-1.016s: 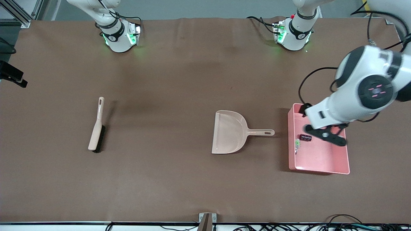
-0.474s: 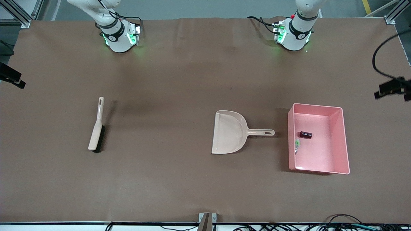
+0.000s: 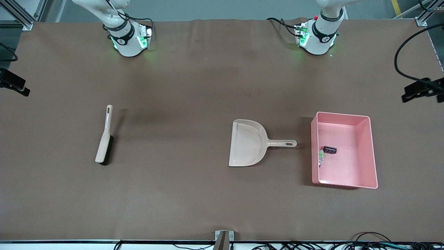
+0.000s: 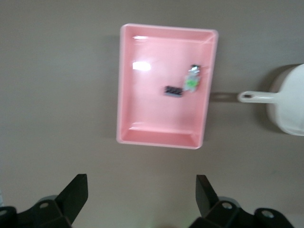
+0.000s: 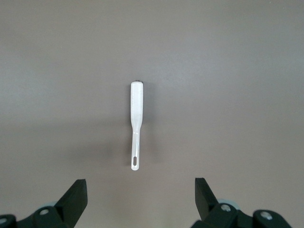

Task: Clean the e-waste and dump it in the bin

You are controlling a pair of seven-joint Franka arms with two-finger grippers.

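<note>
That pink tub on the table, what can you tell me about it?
The bin is a pink rectangular tub, seemingly plastic, glossy, with low walls and an open top. It sits flat and upright on the brown table toward the left arm's end, beside the dustpan's handle but apart from it. Inside lie two small parts close together: a dark cylinder and a white-grey piece with green bits. No gripper touches it.

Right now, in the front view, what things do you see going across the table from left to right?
Brush → dustpan → white-grey part with green bits → dark cylinder part, both lying in the pink bin.
</note>
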